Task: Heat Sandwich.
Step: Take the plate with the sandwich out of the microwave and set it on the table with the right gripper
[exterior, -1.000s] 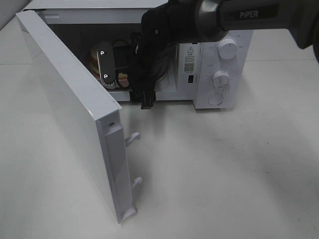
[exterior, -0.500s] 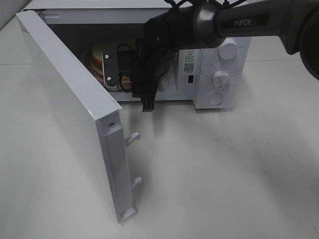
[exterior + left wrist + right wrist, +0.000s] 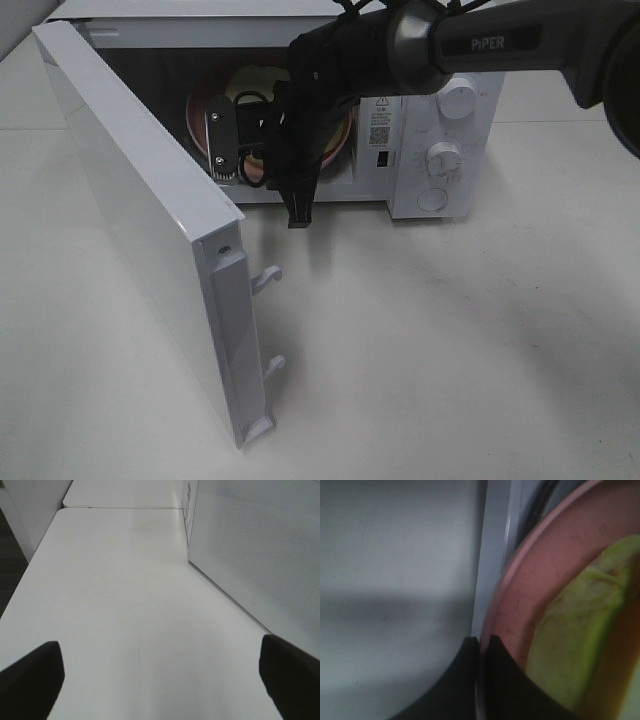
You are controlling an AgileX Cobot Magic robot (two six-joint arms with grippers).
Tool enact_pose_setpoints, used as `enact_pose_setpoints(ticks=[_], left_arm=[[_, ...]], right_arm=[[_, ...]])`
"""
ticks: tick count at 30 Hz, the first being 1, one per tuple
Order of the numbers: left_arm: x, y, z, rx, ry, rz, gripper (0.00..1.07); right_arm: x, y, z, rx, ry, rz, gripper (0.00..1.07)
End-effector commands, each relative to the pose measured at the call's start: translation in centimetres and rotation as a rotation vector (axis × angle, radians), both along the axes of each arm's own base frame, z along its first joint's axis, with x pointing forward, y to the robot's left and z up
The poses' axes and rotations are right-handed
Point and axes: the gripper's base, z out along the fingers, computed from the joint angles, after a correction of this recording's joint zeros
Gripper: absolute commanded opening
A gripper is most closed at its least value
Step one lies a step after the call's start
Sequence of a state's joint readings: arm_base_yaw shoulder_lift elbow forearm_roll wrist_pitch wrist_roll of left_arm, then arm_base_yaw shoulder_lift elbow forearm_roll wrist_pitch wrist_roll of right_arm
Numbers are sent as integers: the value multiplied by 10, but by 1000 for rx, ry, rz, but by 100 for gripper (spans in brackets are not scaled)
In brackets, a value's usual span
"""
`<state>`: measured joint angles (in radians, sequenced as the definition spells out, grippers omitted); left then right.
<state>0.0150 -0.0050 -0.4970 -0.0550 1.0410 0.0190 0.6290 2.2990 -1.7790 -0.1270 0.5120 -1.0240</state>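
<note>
The sandwich (image 3: pixel 262 82), pale bread with green filling (image 3: pixel 575 640), lies on a round pink plate (image 3: pixel 200 112) inside the open white microwave (image 3: pixel 440 190). The plate looks tipped toward the camera. My right gripper (image 3: pixel 226 148) reaches into the cavity and is shut on the plate's rim; the right wrist view shows its dark fingertips (image 3: pixel 480 647) pinching the pink rim (image 3: pixel 540 580). The arm hides much of the plate. My left gripper (image 3: pixel 160 680) is open and empty over the table, beside the outer face of the microwave door (image 3: pixel 260 555). It does not show in the exterior view.
The microwave door (image 3: pixel 140 220) stands wide open toward the front left, its latch hooks (image 3: pixel 268 280) sticking out. Two knobs (image 3: pixel 459 97) sit on the control panel at the right. White table (image 3: pixel 450 350) spreads in front.
The pink plate has tipped up into fuller view inside the cavity, still in my right gripper. The right arm shifted only slightly.
</note>
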Motion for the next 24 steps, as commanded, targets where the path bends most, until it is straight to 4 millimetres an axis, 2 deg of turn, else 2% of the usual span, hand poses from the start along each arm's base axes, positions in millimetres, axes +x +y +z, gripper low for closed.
enact_pose_setpoints(ticks=[1,15,24], left_arm=[[-4,0,0,-1,-30,4,100],[-4,0,0,-1,-30,4,100],[-4,0,0,-1,-30,4,100]], right_arm=[[-2,-3,-5,-26,29,-3,0],[-7,-8,2,-119,45,108,0],[-14,-9,30,-124,23,226,0]])
